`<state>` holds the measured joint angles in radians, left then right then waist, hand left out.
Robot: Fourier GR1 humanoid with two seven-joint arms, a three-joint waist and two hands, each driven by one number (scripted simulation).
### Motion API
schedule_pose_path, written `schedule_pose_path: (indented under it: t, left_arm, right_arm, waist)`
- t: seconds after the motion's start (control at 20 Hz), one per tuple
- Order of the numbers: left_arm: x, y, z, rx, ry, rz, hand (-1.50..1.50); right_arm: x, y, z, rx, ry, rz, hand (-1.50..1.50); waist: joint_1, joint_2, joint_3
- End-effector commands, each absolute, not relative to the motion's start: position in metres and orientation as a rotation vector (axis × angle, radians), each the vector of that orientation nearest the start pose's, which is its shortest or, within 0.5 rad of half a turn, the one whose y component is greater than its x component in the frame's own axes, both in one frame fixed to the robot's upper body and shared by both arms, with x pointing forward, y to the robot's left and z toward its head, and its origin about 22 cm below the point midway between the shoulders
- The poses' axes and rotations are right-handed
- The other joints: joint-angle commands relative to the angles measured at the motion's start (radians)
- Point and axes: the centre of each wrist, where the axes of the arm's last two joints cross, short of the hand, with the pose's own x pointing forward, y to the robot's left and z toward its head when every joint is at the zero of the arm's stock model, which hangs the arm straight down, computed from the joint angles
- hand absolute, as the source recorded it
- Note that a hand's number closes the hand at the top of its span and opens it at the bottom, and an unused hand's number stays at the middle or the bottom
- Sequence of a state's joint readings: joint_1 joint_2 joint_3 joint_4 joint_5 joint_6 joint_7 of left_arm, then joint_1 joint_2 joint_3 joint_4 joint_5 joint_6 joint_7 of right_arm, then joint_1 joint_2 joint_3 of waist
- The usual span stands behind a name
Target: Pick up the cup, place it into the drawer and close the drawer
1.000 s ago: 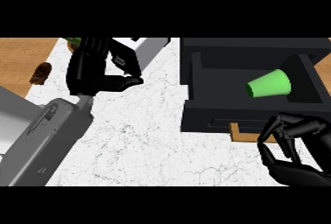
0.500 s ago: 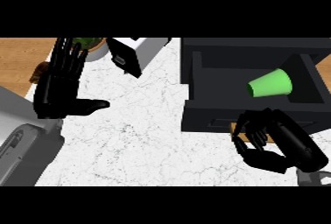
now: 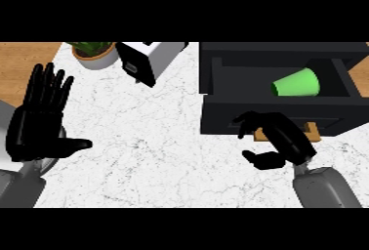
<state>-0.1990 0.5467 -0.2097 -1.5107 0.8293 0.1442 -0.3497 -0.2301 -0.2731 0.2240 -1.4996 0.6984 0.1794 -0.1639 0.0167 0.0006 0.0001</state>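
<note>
A white marble counter [image 3: 166,146] fills the middle of the frame, seen from steeply above. At the upper right, a dark drawer [image 3: 277,114] stands open, and a green cup [image 3: 297,83] lies on its side inside it, toward the drawer's right half. Just below the drawer's front panel, at the lower right, the right hand [image 3: 277,141] hovers with its fingers open and the thumb spread apart below them, holding nothing; its fingertips are at or very near the drawer front, though contact cannot be told. At the left edge, the left hand [image 3: 36,122] rests flat and spread, fingers pointing up, thumb sticking out to the right. At the top, a potted plant [image 3: 93,52] sits in the upper left, with a white and black box [image 3: 148,61] just beside it.
</note>
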Motion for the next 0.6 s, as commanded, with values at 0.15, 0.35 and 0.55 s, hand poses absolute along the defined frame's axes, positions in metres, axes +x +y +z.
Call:
schedule_pose_path:
  t: [0.15, 0.35, 0.55]
  left_arm:
    - [0.273, 0.349, 0.06, -0.245, -1.894, 0.184, -1.5]
    - [0.263, 0.342, 0.05, -0.235, -1.892, 0.2, -1.5]
    - [0.265, 0.339, 0.046, -0.268, -1.875, 0.183, -1.5]
  right_arm:
    - [0.333, -0.222, 0.011, -0.461, -1.551, 1.276, -1.5]
    - [0.34, -0.228, -0.013, -0.432, -1.542, 1.266, -1.5]
    - [0.378, -0.224, -0.009, -0.419, -1.531, 1.252, -1.5]
  waist:
    - [0.003, 0.004, 0.0]
    - [-0.006, 0.001, 0.0]
    - [0.003, 0.006, 0.0]
